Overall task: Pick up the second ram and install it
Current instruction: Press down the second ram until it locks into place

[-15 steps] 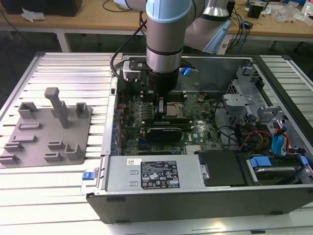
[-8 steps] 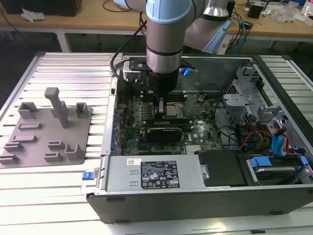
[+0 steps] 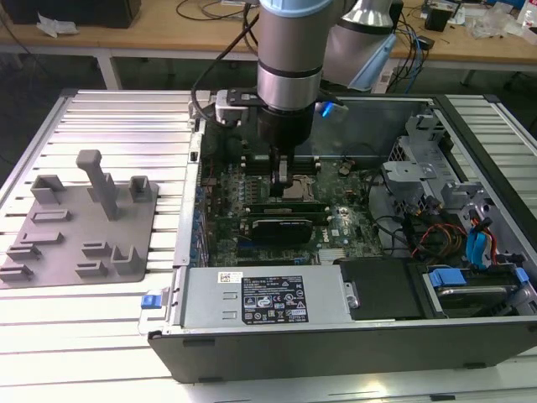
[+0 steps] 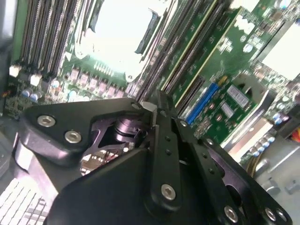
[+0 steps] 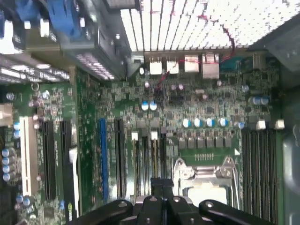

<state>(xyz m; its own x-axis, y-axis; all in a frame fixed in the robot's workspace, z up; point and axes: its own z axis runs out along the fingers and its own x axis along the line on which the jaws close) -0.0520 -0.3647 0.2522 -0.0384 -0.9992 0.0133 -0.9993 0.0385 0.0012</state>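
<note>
Open computer case (image 3: 470, 210) on the ribbed bench (image 3: 126, 117), with the arm reaching down onto the motherboard (image 5: 187, 101); all positions are given relative to the CPU socket (image 5: 206, 187). The claw (image 3: 283, 186) hangs just beside the socket, over the bank of memory slots on its side toward the black expansion card (image 3: 281, 225). In both wrist views its fingers are pressed together, tip against tip (image 4: 151, 107), with no object visibly clamped between them. The second ram (image 5: 153, 154) is taken to be the narrow green stick standing on edge in a slot just beside the socket, running straight under the fingertips in the first wrist view. In the exterior view it shows as a thin green line (image 3: 289, 204) between socket and expansion card. Whether the tips actually bear on its top edge or merely hover above it cannot be settled from these angles. A like stick appears to sit in the neighbouring slot. Handling, as a judgement: the stick is light, stiff and thin, and its chips and contact edge are fragile. It is best held across the flat faces near mid-length, or pushed squarely on the bare top edge, since skewed force could strain the slot latches. The grey fixture (image 3: 84, 227) lies well apart from the socket, outside the case.
</note>
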